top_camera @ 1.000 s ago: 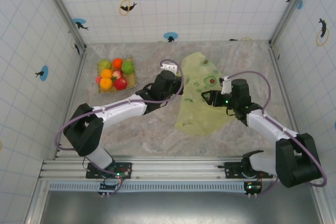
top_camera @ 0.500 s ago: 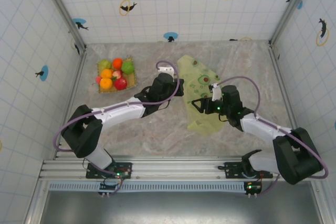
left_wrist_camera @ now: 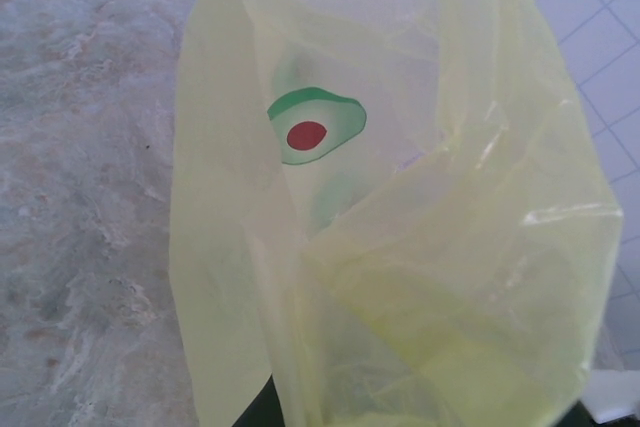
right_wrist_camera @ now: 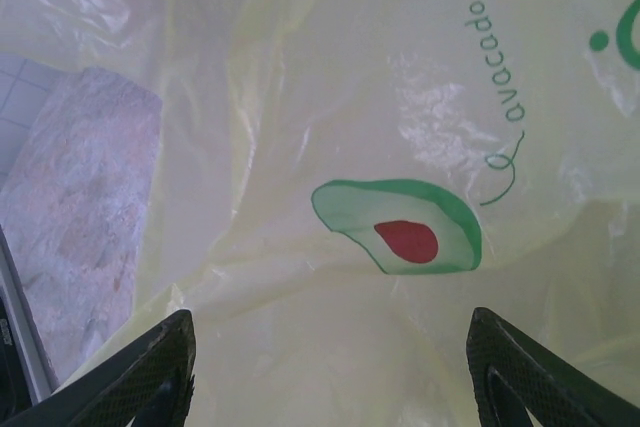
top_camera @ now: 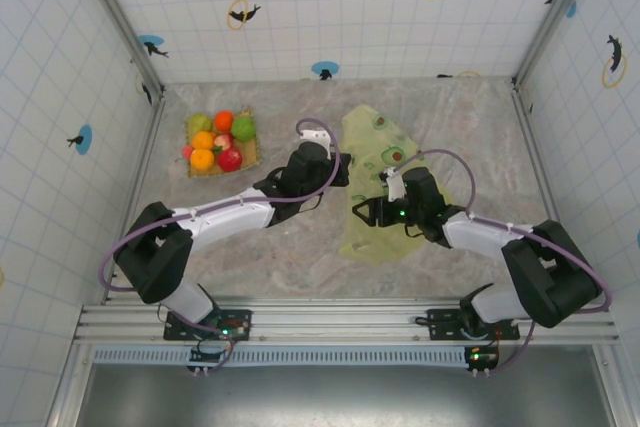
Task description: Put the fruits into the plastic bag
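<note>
The fruits, orange, red and green, lie heaped on a tan mat at the back left. The yellow-green plastic bag with avocado prints lies crumpled in the middle of the table. My left gripper is at the bag's upper left edge. In the left wrist view the bag's film rises straight out of the jaws and hides the fingers, so it looks pinched. My right gripper is low over the bag's left part, open. Its two dark fingers stand wide apart with the bag spread under them.
The tan woven mat under the fruits sits near the left wall. Bare marbled tabletop lies between the arms and in front of the bag. Tiled walls close the back and both sides.
My right gripper has moved left across the bag, towards its left edge. The bag has drawn in narrower and shifted left. The left gripper has stayed almost still at the bag's edge.
</note>
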Motion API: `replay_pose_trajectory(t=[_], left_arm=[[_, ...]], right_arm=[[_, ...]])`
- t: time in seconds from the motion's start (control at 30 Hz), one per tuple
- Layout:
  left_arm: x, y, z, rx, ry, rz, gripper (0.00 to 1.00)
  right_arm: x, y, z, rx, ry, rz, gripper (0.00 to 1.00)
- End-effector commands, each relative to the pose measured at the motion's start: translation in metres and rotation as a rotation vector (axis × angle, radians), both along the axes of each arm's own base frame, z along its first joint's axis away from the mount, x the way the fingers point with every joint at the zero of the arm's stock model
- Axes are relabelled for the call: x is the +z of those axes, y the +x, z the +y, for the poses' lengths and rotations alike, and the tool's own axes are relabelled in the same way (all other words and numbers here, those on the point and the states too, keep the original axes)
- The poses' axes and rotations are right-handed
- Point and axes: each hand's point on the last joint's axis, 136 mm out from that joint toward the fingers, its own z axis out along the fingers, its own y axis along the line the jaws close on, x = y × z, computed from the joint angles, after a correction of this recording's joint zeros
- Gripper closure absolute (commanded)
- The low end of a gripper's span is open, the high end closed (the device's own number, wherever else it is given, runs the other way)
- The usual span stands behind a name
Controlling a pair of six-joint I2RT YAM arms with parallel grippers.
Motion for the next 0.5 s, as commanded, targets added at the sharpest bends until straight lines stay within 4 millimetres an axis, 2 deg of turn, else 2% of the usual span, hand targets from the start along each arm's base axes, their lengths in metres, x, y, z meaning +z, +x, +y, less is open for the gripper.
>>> replay_pose_trajectory(t=[0.0, 0.3, 0.47], left_arm=[[0.008, -0.001, 0.003, -0.004, -0.023, -0.017, 1.0], [0.006, 0.0, 0.005, 0.003, -0.009, -0.024, 1.0], [0.005, 0.001, 0.005, 0.006, -0.004, -0.027, 1.0]], right_arm=[[0.025, 0.011, 0.008, -0.006, 0.049, -0.062, 0.27], [0.062, 0.002, 0.015, -0.019, 0.122, -0.109, 0.26], [0.051, -0.005, 0.013, -0.056, 0.021, -0.106, 0.21]])
